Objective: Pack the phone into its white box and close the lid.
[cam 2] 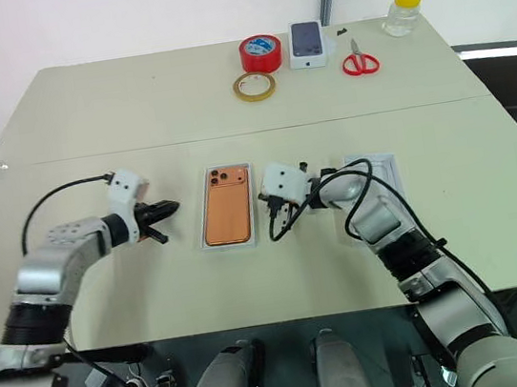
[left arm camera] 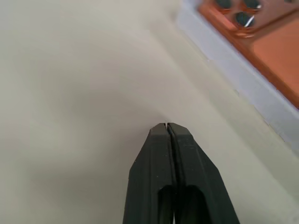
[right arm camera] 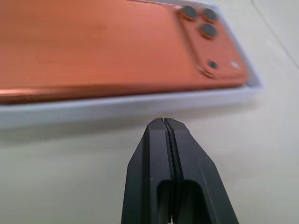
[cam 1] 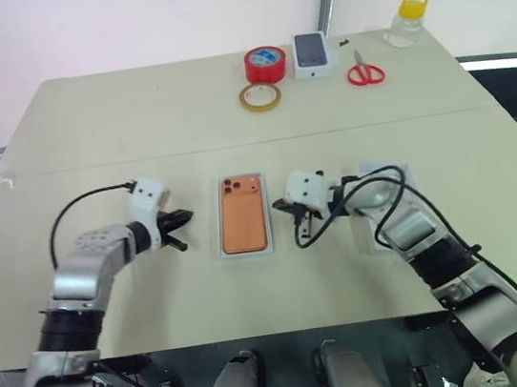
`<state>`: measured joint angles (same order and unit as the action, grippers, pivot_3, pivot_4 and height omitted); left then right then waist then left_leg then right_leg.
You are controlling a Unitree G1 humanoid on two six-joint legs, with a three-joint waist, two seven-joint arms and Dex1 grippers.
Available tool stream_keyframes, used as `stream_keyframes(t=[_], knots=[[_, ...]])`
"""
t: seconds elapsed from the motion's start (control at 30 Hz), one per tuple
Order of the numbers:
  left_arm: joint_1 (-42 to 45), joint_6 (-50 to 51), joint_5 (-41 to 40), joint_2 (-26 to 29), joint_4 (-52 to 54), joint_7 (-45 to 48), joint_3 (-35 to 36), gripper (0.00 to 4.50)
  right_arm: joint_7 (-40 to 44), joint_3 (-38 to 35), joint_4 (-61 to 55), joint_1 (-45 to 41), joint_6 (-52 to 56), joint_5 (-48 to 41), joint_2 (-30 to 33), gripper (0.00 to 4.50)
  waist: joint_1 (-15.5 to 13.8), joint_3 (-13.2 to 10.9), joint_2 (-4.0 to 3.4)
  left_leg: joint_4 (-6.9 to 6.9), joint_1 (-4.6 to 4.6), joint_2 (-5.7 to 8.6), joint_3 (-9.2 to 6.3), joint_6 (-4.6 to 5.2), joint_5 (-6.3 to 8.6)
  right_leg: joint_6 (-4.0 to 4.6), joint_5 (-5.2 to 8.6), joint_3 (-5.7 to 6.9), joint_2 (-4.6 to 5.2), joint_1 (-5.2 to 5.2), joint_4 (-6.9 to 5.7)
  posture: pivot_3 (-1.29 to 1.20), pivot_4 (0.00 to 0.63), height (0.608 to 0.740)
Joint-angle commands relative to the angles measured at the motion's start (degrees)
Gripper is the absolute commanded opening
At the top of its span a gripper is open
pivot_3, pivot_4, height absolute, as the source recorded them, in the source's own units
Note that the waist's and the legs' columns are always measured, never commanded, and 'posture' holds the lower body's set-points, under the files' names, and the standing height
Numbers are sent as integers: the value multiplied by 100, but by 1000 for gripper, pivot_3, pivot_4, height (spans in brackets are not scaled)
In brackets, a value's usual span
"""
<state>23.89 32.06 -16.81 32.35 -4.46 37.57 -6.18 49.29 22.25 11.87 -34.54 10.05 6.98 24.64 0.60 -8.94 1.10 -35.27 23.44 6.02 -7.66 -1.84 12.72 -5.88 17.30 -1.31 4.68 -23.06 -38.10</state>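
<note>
The orange phone (cam 1: 243,217) lies camera side up inside the shallow white box (cam 1: 247,252) in the middle of the table. My left gripper (cam 1: 185,217) moves low over the table just left of the box, shut with nothing between its fingers (left arm camera: 154,154). On the other side, my right gripper (cam 1: 281,209) is shut and empty too, its tips close to the box's long right rim (right arm camera: 117,109) without touching it. The white lid (cam 2: 388,166) lies open side up to the right, partly hidden under my right arm.
Along the far edge stand a red tape roll (cam 1: 264,64), a tan tape ring (cam 1: 260,97), a small white box printed with a phone (cam 1: 312,54), red scissors (cam 1: 366,73) and a clear bottle with a yellow cap (cam 1: 408,20).
</note>
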Motion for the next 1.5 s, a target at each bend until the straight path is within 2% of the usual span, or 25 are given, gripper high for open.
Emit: stream_keyframes(t=[0.03, 0.13, 0.33, 0.57, 0.7, 0.97, 1.23, 1.5], knots=[[-338, -546, 389, -49, 274, 296, -513, 16, -143, -62, -25, -94, -85, 125, -37, 0, 10, 1, -2, 0, 0, 0, 1, 1, 0, 0, 0, -2, 0, 0, 0, 0, 150, 740], [-583, -890, 627, -91, 203, 507, -790, 16, -80, -138, -99, -64, -48, 87, 8, 0, 5, 6, -10, 0, -2, 0, 2, 7, 4, 0, 0, -2, 0, 2, 0, 0, 150, 740], [-280, -525, 261, -842, 270, 678, -754, 16, 213, -354, -489, 147, 58, -123, 319, 0, -127, 8, -14, -10, -7, 6, -3, 27, 15, -2, 1, 6, 3, 23, 10, 0, 150, 740], [353, -509, 457, -1657, -271, 855, -1059, 16, 655, -610, -1187, 705, 381, -299, 913, 0, -217, 8, -13, -43, -3, 15, -3, 31, 19, -12, 7, 14, 9, 42, 17, 0, 150, 740], [774, -677, 618, -2338, -822, 1008, -1391, 16, 811, -1047, -1704, 1291, 614, -401, 1507, 0, -318, 8, -14, -45, -3, 16, -3, 33, 20, -17, 10, 18, 10, 47, 18, 0, 150, 740], [956, -793, 766, -2959, -1082, 1323, -1578, 16, 804, -1599, -1839, 1802, 609, -488, 2092, 0, -300, 7, -12, -85, 1, 35, 1, 94, 58, -33, 17, 26, 35, 77, 39, 0, 150, 740], [1041, -927, 960, -3020, -1290, 1266, -1461, 16, 888, -1675, -1918, 1977, 682, -532, 2208, 0, -273, 6, -10, -84, 0, 30, 1, 94, 58, -35, 17, 26, 31, 74, 37, 0, 150, 740], [907, -812, 912, -2562, -936, 1288, -1160, 16, 919, -1760, -1667, 1895, 431, -434, 2404, 0, -240, 5, -10, -84, 0, 26, 1, 92, 57, -35, 17, 24, 27, 70, 33, 0, 150, 740]])
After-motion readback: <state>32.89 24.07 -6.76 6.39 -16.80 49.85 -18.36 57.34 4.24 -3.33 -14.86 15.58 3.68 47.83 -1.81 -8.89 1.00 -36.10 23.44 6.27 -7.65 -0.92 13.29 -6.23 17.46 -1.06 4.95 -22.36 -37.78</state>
